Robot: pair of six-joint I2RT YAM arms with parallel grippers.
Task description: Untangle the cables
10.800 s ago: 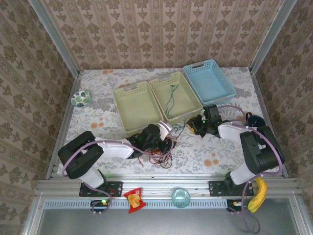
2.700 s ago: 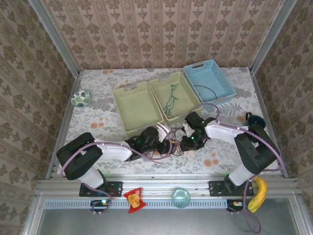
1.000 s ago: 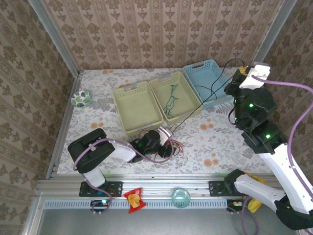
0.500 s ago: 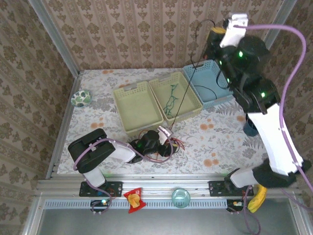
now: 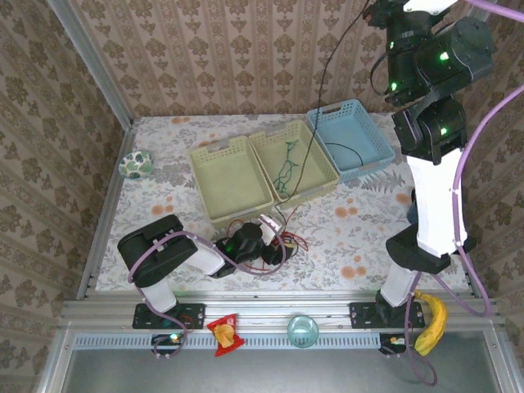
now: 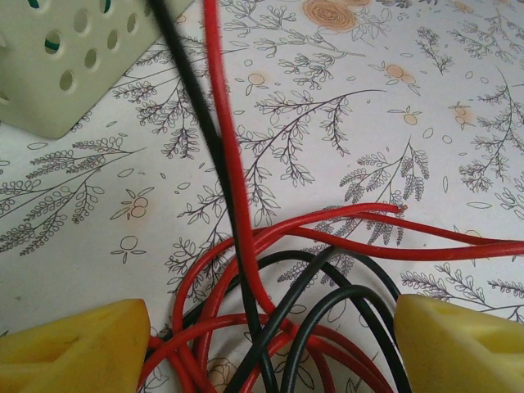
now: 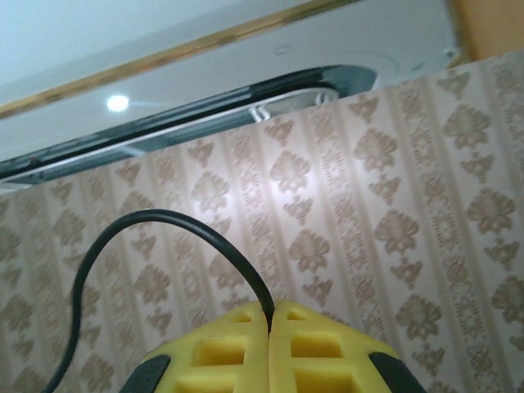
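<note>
Top external | black cable runs steeply upward; right claw clamped on it; left claw apart

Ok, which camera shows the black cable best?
Top external: the black cable shows most of its run, from the raised right gripper down to the red cable. Left wrist shows its lower stretch crossing the red one; right wrist shows the end pinched between the pads.

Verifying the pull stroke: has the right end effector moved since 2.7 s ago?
Yes. The right end effector rose from the table near the green baskets to high above the blue basket, pinching the black cable.
</note>
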